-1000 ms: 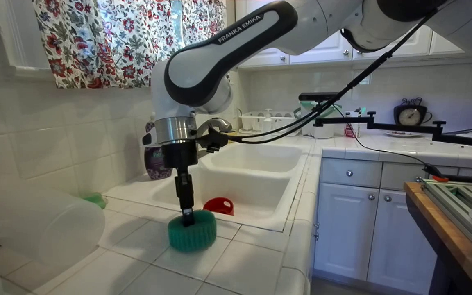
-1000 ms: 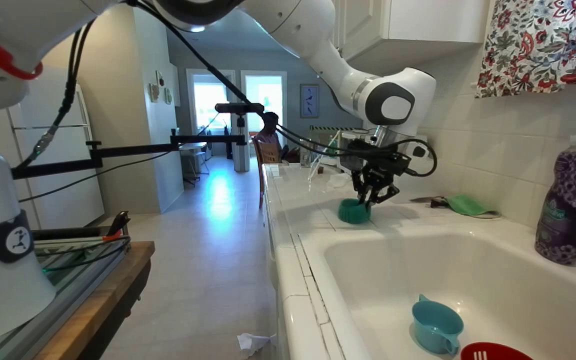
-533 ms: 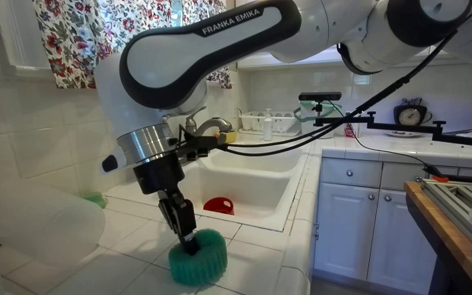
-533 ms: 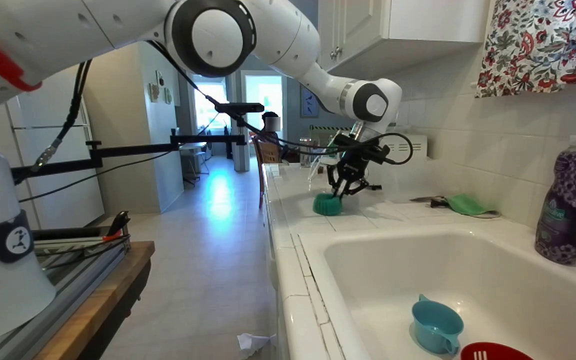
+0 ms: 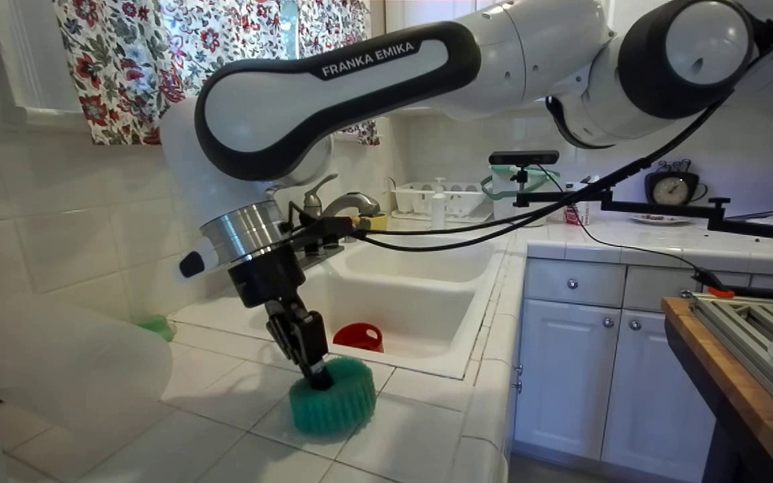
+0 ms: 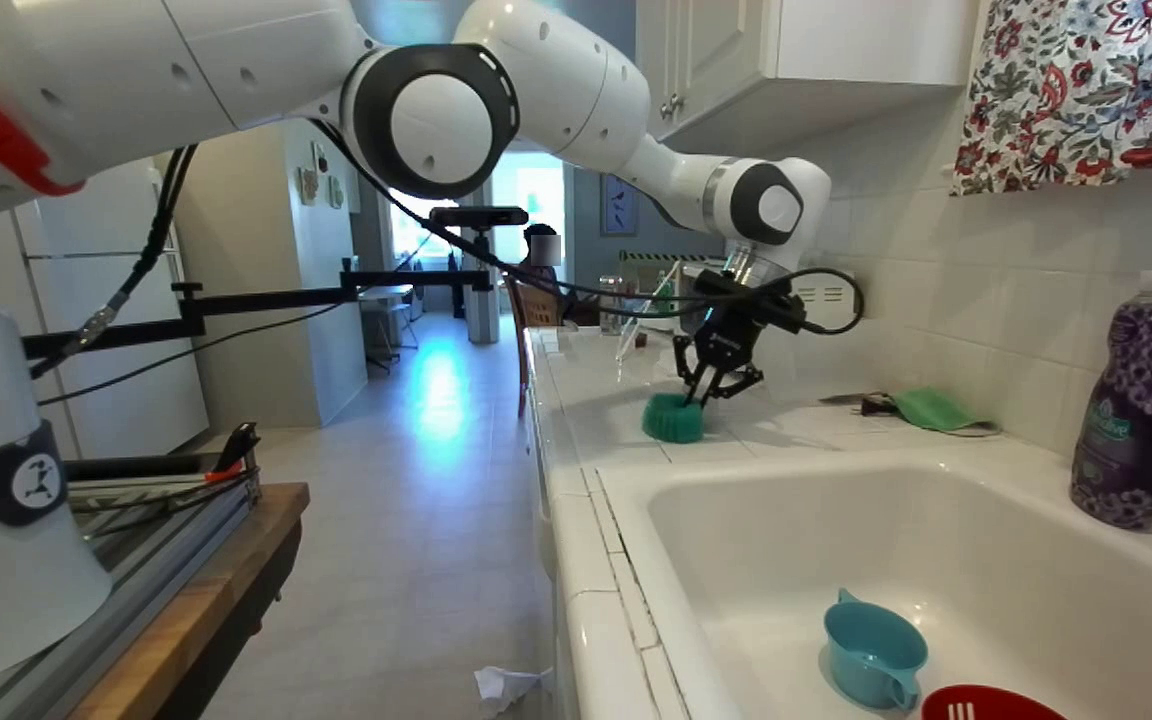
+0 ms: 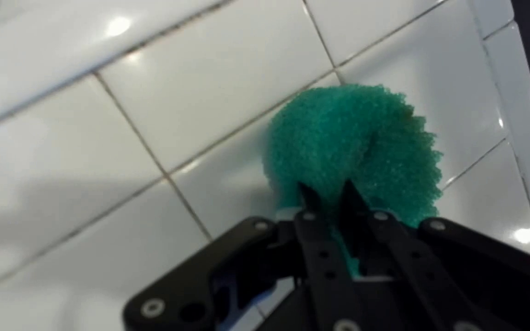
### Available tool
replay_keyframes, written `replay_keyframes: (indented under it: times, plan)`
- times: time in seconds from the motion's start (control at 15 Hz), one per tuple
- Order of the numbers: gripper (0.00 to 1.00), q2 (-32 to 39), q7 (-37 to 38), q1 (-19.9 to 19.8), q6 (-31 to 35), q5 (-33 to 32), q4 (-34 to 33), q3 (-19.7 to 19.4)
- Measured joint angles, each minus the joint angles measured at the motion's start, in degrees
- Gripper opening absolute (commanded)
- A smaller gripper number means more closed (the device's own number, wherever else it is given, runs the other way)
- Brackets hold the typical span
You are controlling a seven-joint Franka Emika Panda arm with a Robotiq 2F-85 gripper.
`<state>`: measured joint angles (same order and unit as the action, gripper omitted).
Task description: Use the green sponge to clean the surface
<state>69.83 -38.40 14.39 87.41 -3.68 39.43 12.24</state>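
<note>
One green sponge (image 5: 338, 402) I see in an exterior view, held by the tilted gripper (image 5: 319, 382), low at the white tiled countertop (image 5: 420, 422), near the sink (image 5: 452, 366); whether it touches the tiles, I cannot tell. In an exterior view, a blue cup (image 6: 871, 655) sits inside the sink, and a purple soap bottle (image 6: 1131, 410) stands near the wall (image 6: 1046, 290). In the wrist view, both fingers (image 7: 353, 202) are clenched upon the sponge, which bulges around them.
</note>
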Motion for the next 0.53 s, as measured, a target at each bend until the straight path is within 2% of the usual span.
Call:
replay_keyframes:
  times: [0.33, 0.53]
  plan:
    - [0.04, 0.0, 0.5, -6.1, 3.8, 1.4, 0.0, -0.1]
    - [0.04, 0.1, 0.9, -7.1, 4.8, 1.9, 0.1, 0.0]
